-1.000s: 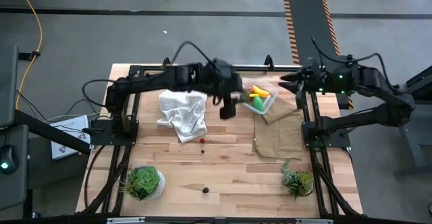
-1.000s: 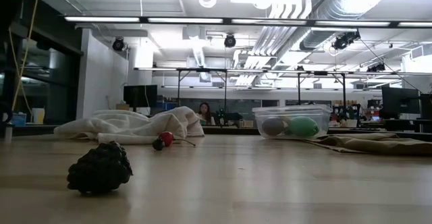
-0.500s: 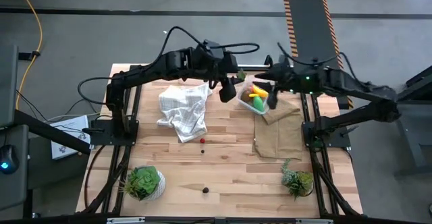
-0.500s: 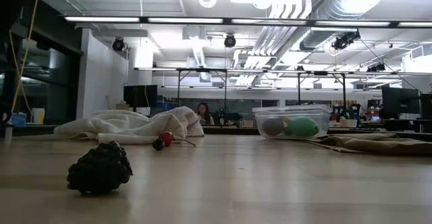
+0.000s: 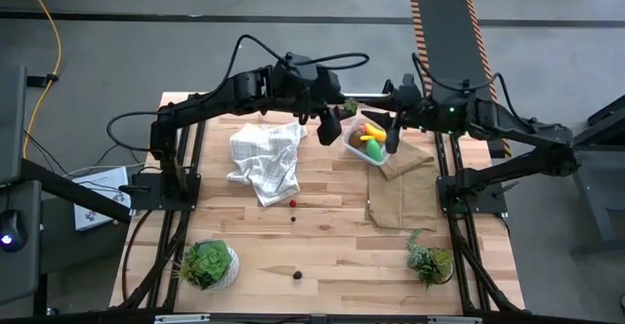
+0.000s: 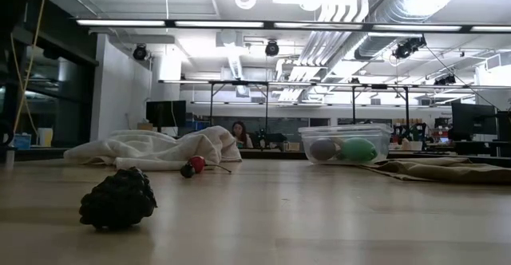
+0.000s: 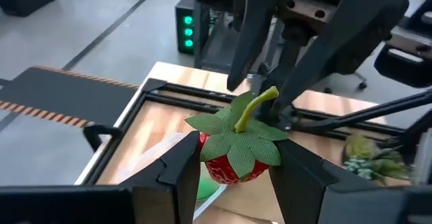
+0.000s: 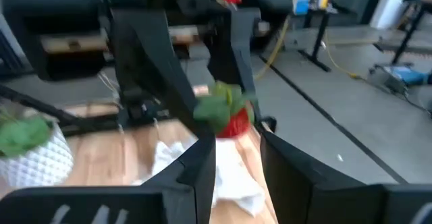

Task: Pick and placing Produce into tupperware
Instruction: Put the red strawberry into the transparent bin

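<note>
Cloth, white and checked, lies crumpled on the left half of the bench. Just in front of it are 2 tiny berries, 1 red berry and 1 dark berry, a few centimetres apart. A knobbly blackberry sits alone near the front edge, well apart from both arms.

The left hand is raised above the back of the bench, between the checked cloth and the tupperware. Its 2 fingers are pinched on a toy strawberry, which is glossy red with a flat collar of green fabric leaves and a bent yellow-green stem pointing upward. The fruit fills the gap between the fingertips, and the leaves spread over them.

The tupperware is clear and square with rounded corners. It stands at the back right, with 1 corner on the brown cloth. Inside it lie a yellow banana, a green oval and a brown ball, close together. The strawberry is off the bench, probably just left of the container's rim; the overhead view is too crowded to be sure.

The right hand hovers on the container's far side, facing the left one. Its fingers stand slightly spread, with nothing between them. The strawberry hangs just beyond its fingertips.
</note>
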